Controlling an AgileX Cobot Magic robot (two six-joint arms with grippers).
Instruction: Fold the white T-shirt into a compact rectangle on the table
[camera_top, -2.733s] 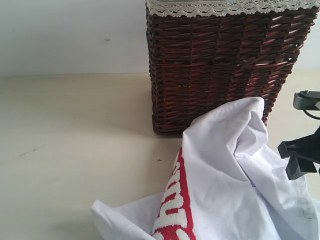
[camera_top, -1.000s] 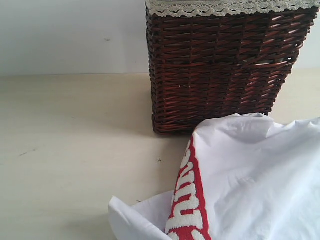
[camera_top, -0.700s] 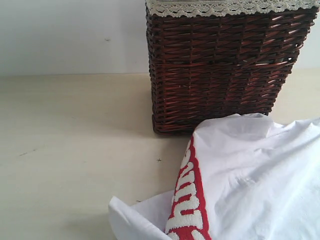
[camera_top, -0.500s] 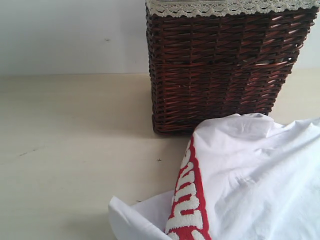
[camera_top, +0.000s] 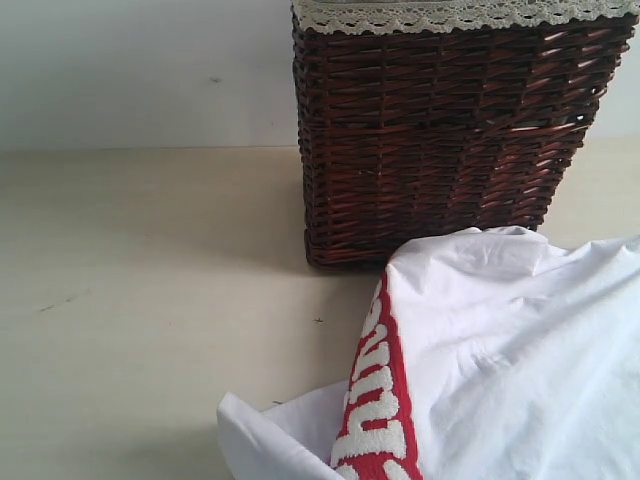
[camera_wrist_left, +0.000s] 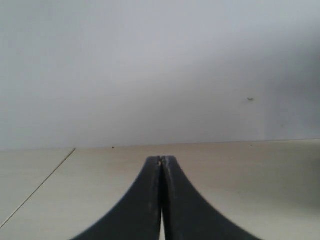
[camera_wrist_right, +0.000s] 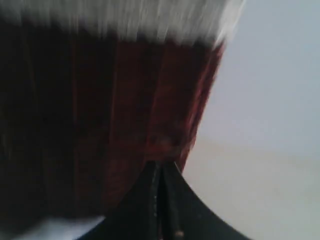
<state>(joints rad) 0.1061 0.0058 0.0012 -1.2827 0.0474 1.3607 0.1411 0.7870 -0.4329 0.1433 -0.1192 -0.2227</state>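
White T-shirt (camera_top: 500, 350): rumpled heap lying on the surface in front of the wicker basket, its upper fold touching the basket's base.
Red strip (camera_top: 378, 385): fuzzy white lettering, running along the shirt's edge away from the basket.
Wicker basket (camera_top: 440, 130): dark brown, upright, cream lace trim (camera_top: 450, 14) at the rim.
Surface (camera_top: 150, 280): pale beige, a few dark specks beside the basket.
Left gripper (camera_wrist_left: 161, 162): clenched, nothing between the jaws, above bare surface.
Right gripper (camera_wrist_right: 162, 167): clenched, empty, facing the basket's side; view blurred.

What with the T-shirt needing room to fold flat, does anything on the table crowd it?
The wicker basket stands on the table just behind the white T-shirt, whose bunched edge hides part of its base.
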